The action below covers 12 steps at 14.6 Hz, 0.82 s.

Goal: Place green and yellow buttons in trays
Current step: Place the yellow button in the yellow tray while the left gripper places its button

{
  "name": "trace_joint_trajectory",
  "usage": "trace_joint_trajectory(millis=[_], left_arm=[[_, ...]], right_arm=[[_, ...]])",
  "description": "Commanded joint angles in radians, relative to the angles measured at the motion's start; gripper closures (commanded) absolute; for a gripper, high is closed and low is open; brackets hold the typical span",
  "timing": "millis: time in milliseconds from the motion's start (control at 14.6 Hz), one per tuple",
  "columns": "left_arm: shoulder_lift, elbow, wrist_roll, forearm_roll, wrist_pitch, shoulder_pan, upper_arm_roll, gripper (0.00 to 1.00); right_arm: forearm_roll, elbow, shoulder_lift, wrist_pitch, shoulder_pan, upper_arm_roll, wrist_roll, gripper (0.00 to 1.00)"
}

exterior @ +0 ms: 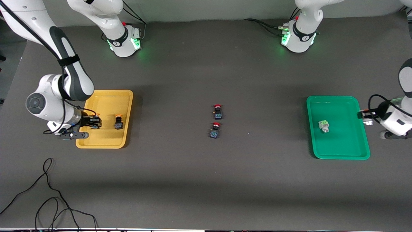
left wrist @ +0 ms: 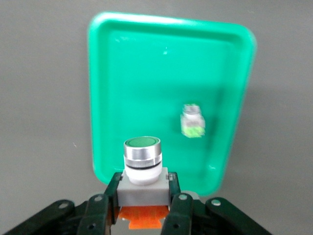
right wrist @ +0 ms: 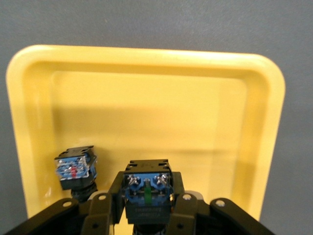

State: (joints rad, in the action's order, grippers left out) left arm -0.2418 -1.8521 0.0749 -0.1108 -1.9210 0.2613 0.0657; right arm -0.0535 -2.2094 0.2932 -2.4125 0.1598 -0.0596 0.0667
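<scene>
The right gripper [exterior: 93, 122] is over the yellow tray [exterior: 109, 96], at the tray edge nearest the right arm's end of the table, and its fingers [right wrist: 115, 193] are clamped on a yellow button [right wrist: 146, 196] with a black-blue body. A 2nd yellow button [exterior: 118, 122] lies in that tray just beside it, toward the table's middle.

The left gripper [exterior: 365, 116] hangs above the edge of the green tray [exterior: 338, 151] that faces the left arm's end of the table. Its fingers [left wrist: 182, 205] are closed on a green button [left wrist: 143, 169], a white-grey body with a green cap pointing sideways and an orange base. Another green button [exterior: 323, 125] lies in the green tray, nearer its edge that faces the table's middle.

2 red switches [exterior: 216, 120] sit on the table's middle, well apart from both trays, 1 nearer the front camera than the other. Black cables [exterior: 48, 193] trail over the table corner nearest the camera at the right arm's end.
</scene>
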Motion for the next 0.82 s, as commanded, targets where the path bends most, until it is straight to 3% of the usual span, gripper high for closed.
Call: trace_joint_trajectory(millis=[0, 205, 274, 342, 411, 479, 547, 684, 753], left_arm=[[-0.031, -0.218, 0.032, -0.055, -0.307, 0.044, 0.017, 0.8], [-0.134, -0.323, 0.037, -0.079, -0.554, 0.081, 0.016, 0.8], [-0.145, -0.322, 0.048, -0.081, -0.556, 0.09, 0.016, 0.8], [-0.14, -0.317, 0.063, -0.081, -0.547, 0.092, 0.016, 0.78], [-0.134, -0.314, 0.068, -0.081, -0.535, 0.093, 0.016, 0.71], [-0.133, -0.308, 0.068, -0.081, -0.518, 0.092, 0.016, 0.47], [-0.132, -0.3, 0.071, -0.081, -0.513, 0.092, 0.016, 0.0], [-0.123, -0.257, 0.101, -0.079, -0.453, 0.092, 0.017, 0.0], [-0.104, -0.201, 0.106, -0.079, -0.358, 0.092, 0.019, 0.0]], right_arm=[[0.004, -0.018, 0.039, -0.081, 0.007, 0.004, 0.027, 1.0], [0.003, -0.02, 0.078, -0.134, 0.007, 0.01, 0.027, 1.0], [0.003, -0.018, 0.075, -0.131, 0.007, 0.01, 0.025, 0.57], [0.004, -0.02, 0.067, -0.125, 0.007, 0.01, 0.025, 0.01], [0.003, -0.018, 0.055, -0.116, 0.007, 0.012, 0.024, 0.0], [0.003, -0.018, 0.037, -0.1, 0.007, 0.01, 0.022, 0.0], [0.004, -0.012, 0.0, -0.076, 0.006, 0.006, 0.01, 0.0], [0.006, 0.008, -0.089, 0.03, 0.004, 0.0, 0.01, 0.0], [0.008, 0.014, -0.136, 0.076, 0.003, -0.003, 0.008, 0.0]])
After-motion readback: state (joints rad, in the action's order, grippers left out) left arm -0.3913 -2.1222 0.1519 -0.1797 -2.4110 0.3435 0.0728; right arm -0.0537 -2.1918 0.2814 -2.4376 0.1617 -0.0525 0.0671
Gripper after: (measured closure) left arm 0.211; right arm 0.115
